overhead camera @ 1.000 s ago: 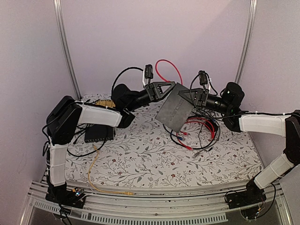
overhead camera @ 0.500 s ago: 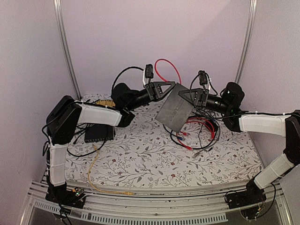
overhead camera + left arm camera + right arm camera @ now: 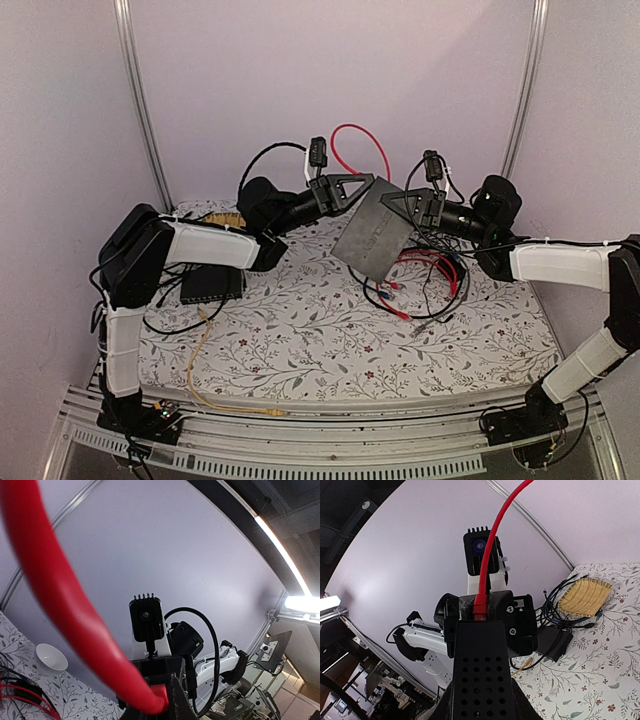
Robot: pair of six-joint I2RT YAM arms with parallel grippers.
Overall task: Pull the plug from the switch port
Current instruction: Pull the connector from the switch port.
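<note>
A flat matte-black switch box (image 3: pixel 372 238) hangs tilted above the table between both grippers. My right gripper (image 3: pixel 408 208) is shut on its right side, and in the right wrist view the box's perforated face (image 3: pixel 482 670) fills the bottom. A red plug (image 3: pixel 481 609) sits at the box's far thin edge, with its red cable (image 3: pixel 350 132) arching up and away. The switch port itself is hidden behind the plug. My left gripper (image 3: pixel 352 190) is at that edge, shut on the red plug (image 3: pixel 159 696), with one dark finger (image 3: pixel 181 700) pressed against it.
A dark grey box (image 3: pixel 212 285) with a yellow cable (image 3: pixel 200 360) lies at the left on the floral cloth. Behind it lies a woven yellow mat (image 3: pixel 222 218). A tangle of red and black wires (image 3: pixel 425 280) lies under the held box. A white bowl (image 3: pixel 51 657) stands further off.
The left gripper's jaws have closed onto the red plug. Both arms and the box have hardly moved.
</note>
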